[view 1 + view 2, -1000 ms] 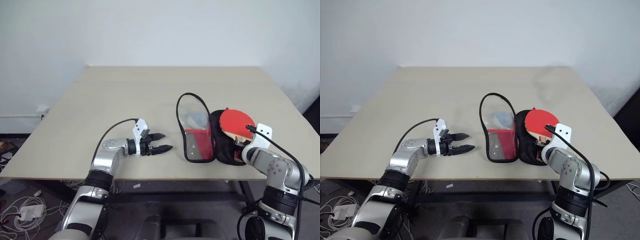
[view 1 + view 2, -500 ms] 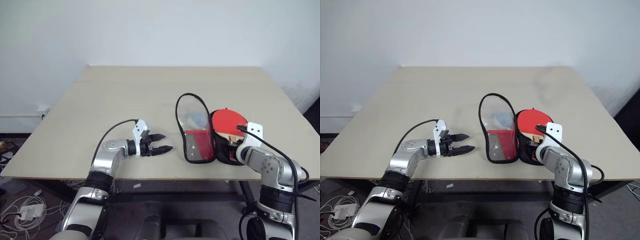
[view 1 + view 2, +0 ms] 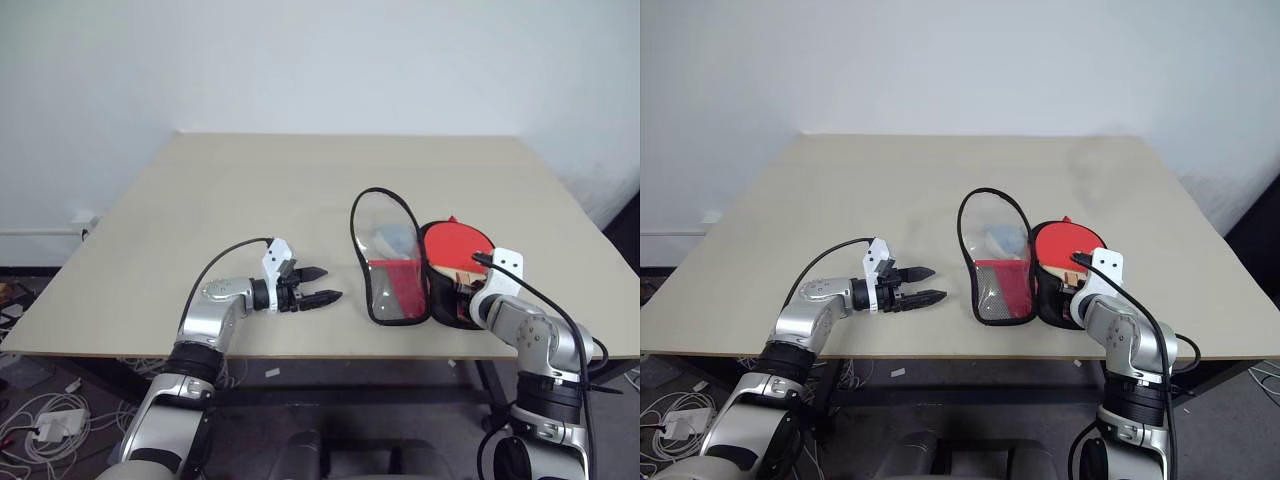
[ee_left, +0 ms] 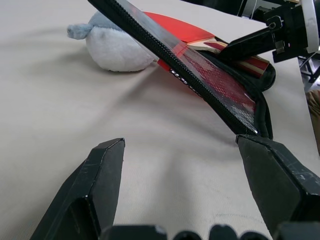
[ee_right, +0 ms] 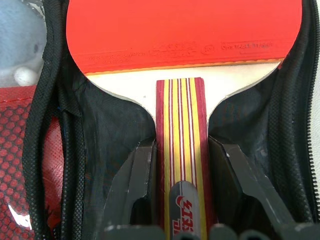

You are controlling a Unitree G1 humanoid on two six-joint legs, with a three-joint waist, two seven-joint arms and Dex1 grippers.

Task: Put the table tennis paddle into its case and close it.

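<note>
the table tennis paddle (image 5: pixel 184 35) lies in the black-lined half of the open case (image 3: pixel 405 262) near the table (image 3: pixel 250 190) front edge, the right gripper (image 5: pixel 182 185) jaws flanking its handle (grip unclear), while the left gripper (image 3: pixel 318 284), jaws wide and empty, hovers beside the case.
</note>
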